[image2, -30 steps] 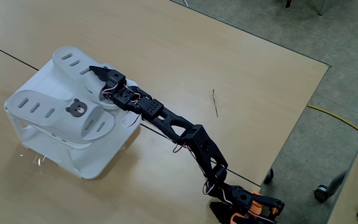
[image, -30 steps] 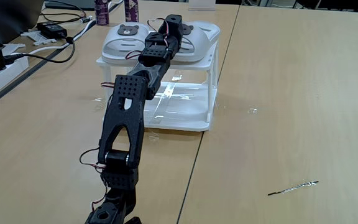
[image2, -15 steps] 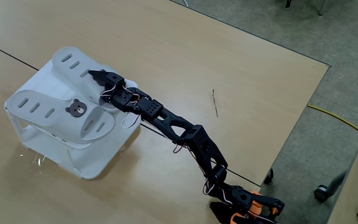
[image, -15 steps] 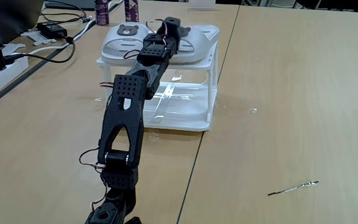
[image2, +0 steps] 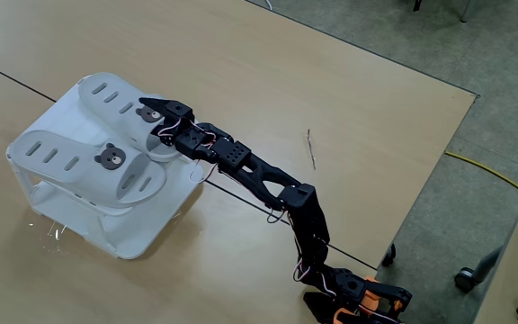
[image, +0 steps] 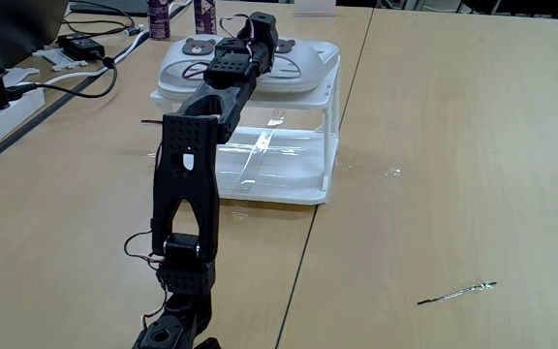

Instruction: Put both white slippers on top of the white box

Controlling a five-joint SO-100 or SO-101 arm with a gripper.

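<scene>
Both slippers (image2: pixel 97 135) lie on the box (image2: pixel 142 238); the gripper (image2: pixel 156 106) above looks empty, part open. Lift straight up, avoiding nudges.

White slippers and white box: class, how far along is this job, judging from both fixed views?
Done: both white slippers lie on the white box. In hand: nothing visibly; the claw sits over one slipper's strap, part open. Left: apparently only pulling the arm away.

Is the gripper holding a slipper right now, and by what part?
No: the gripper sits at the strap of the far white slipper on the white box, with its jaws part open.
</scene>
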